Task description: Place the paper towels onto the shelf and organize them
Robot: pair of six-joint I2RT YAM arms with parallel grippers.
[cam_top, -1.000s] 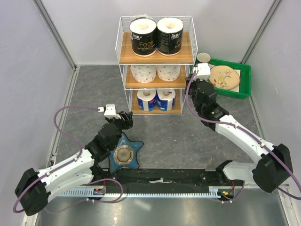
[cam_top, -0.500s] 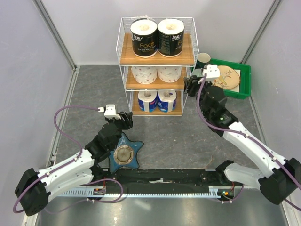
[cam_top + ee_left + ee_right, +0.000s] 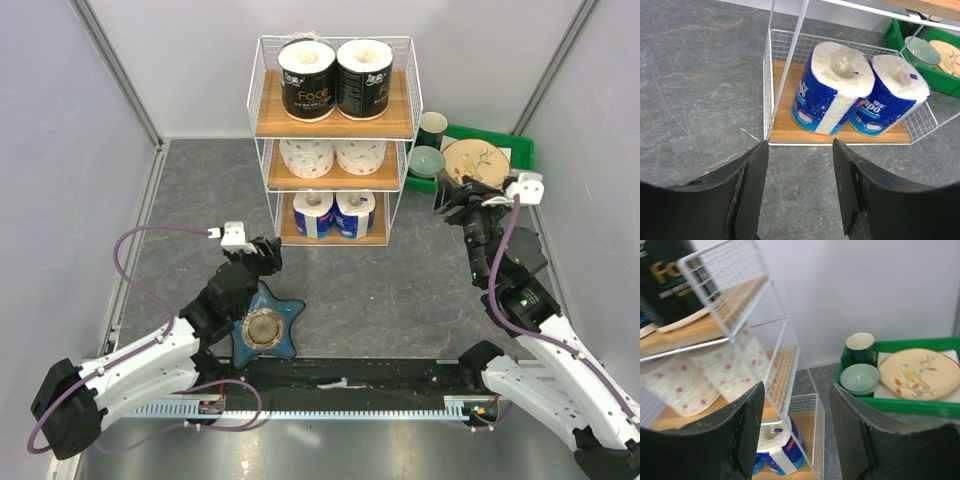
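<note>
Here all six wrapped white paper towels are sitting paired on the tall white-wire, wooden-tiered shelf. The left jaws and right jaws are hanging spread, empty. Seemingly only parking the arms is remaining.

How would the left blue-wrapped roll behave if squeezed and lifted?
The left blue-wrapped roll is probably light and squashy, being wound paper. Its glossy film may be slippery. Standing on end on the shelf, it should not roll.

The shelf is wire and matt wood.
</note>
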